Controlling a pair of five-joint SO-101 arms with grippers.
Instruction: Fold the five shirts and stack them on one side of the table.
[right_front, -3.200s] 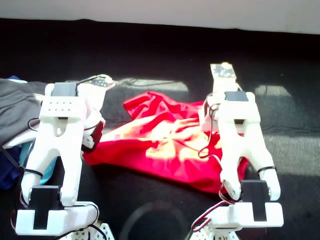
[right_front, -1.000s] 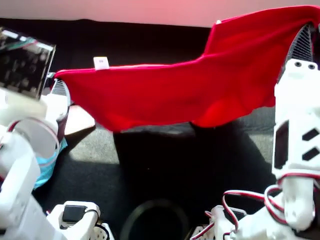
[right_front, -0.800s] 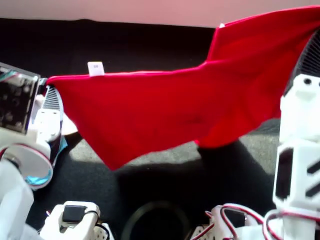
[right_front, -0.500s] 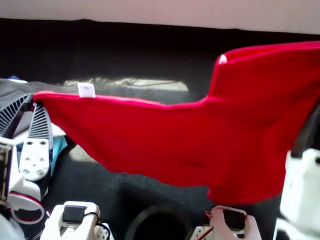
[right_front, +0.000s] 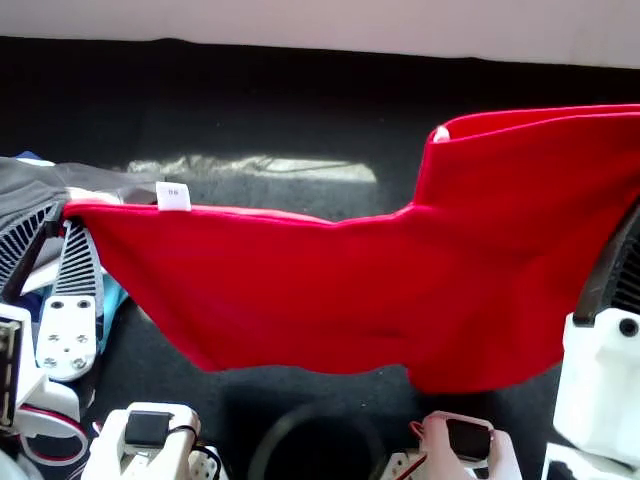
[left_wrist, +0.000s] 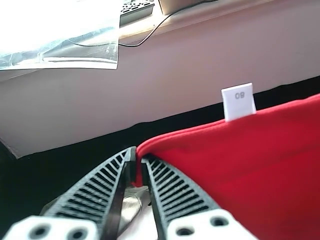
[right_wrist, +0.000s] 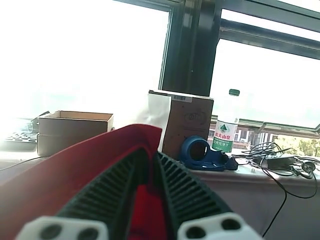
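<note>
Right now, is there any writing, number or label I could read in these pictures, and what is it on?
White tag on the red shirt: two small characters, too blurred to read surely.
Bottle label: print too small to read.
Brown box: faint marks, unreadable.

A white tag is standing up from the edge of the red shirt, carrying two small dark digits. A water bottle is showing a label printed in green and red, its characters too small to make out.
</note>
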